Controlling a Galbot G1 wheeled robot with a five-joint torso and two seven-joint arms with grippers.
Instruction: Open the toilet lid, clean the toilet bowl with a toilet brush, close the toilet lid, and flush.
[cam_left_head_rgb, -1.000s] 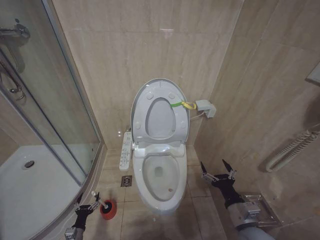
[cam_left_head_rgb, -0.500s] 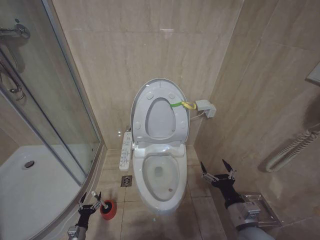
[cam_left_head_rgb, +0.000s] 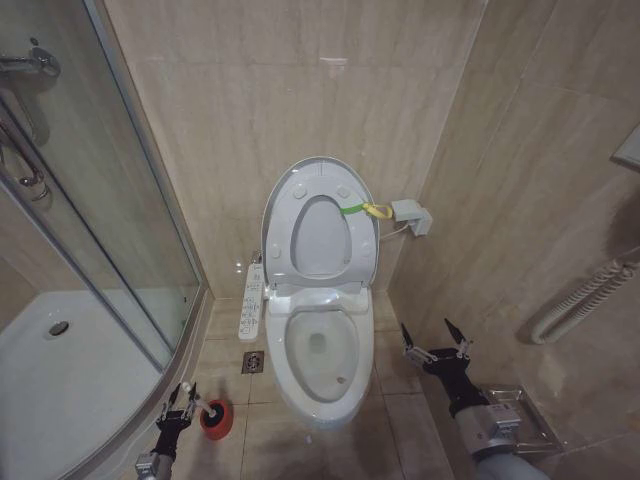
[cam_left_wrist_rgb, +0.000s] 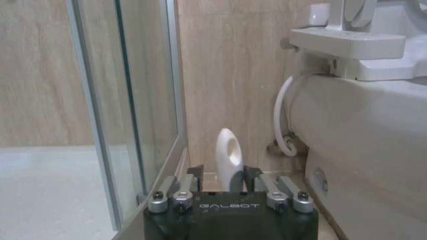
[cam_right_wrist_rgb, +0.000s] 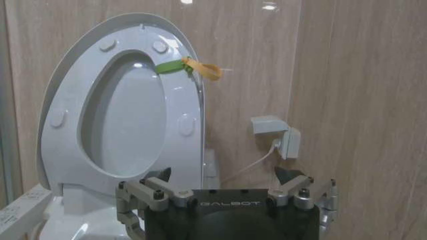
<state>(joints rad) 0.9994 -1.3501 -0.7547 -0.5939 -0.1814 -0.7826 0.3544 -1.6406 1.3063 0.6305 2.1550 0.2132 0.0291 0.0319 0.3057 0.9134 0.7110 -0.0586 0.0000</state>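
Beside glossy oval toilet lid (cam_left_head_rgb: 320, 222) raised, left end effector (cam_left_head_rgb: 183, 398) closing around slim pale toilet brush (cam_left_head_rgb: 208, 411), right end effector (cam_left_head_rgb: 436, 340) spread.

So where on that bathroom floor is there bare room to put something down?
Bare tile lies right of the toilet bowl, between it and the open right gripper. Left of the bowl it is crowded: floor drain, toilet brush with the left gripper around its handle, then the shower door.

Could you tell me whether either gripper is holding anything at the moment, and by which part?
The left gripper is still closing on the toilet brush's pale handle, not yet holding it. The right gripper is open and holds nothing.
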